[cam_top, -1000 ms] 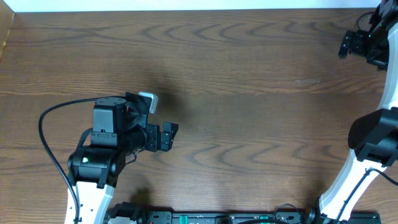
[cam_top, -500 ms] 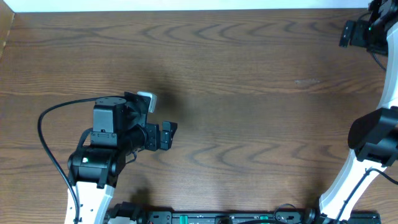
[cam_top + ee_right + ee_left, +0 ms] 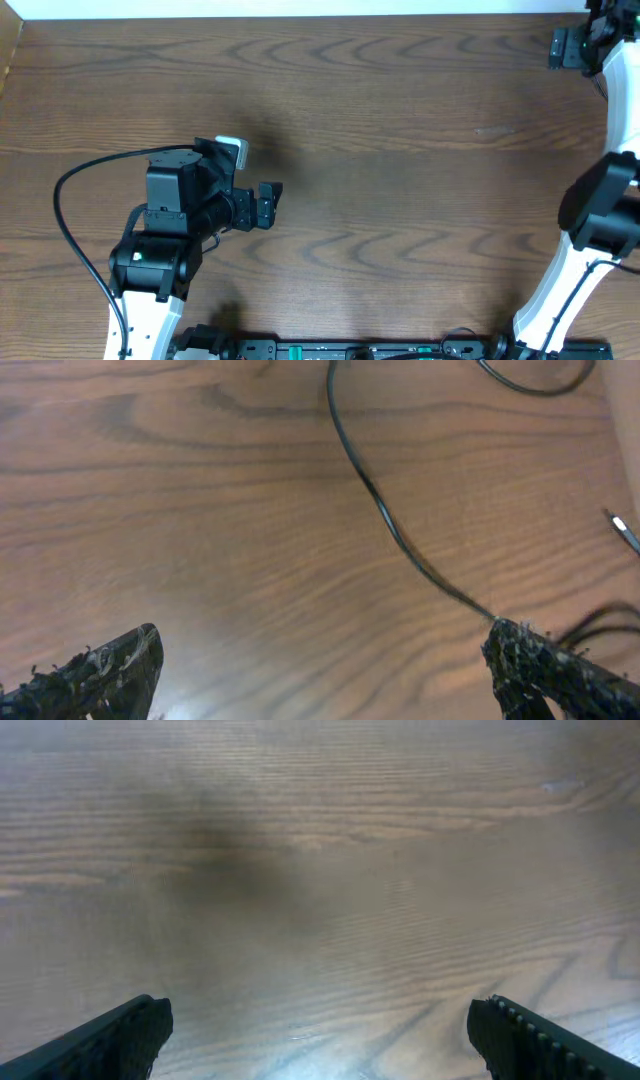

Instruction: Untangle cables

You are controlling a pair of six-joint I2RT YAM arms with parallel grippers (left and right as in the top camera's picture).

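A thin black cable (image 3: 375, 495) runs across the wood in the right wrist view, from the top edge down to my right gripper's right fingertip. A second black loop (image 3: 535, 388) lies at the top right, and a small plug end (image 3: 620, 528) shows at the right edge. Cables show in the overhead view. My right gripper (image 3: 320, 670) is open; in the overhead view it is at the far right corner (image 3: 555, 47). My left gripper (image 3: 272, 200) is open and empty over bare wood (image 3: 320, 1040).
The wooden table (image 3: 400, 150) ends at a white strip along the far edge (image 3: 300, 8). A pale surface borders the right edge in the right wrist view (image 3: 628, 420). The left arm's thick black cable (image 3: 75, 190) loops at the left.
My right gripper has moved farther toward the far right corner. My left arm has shifted slightly away, still open.
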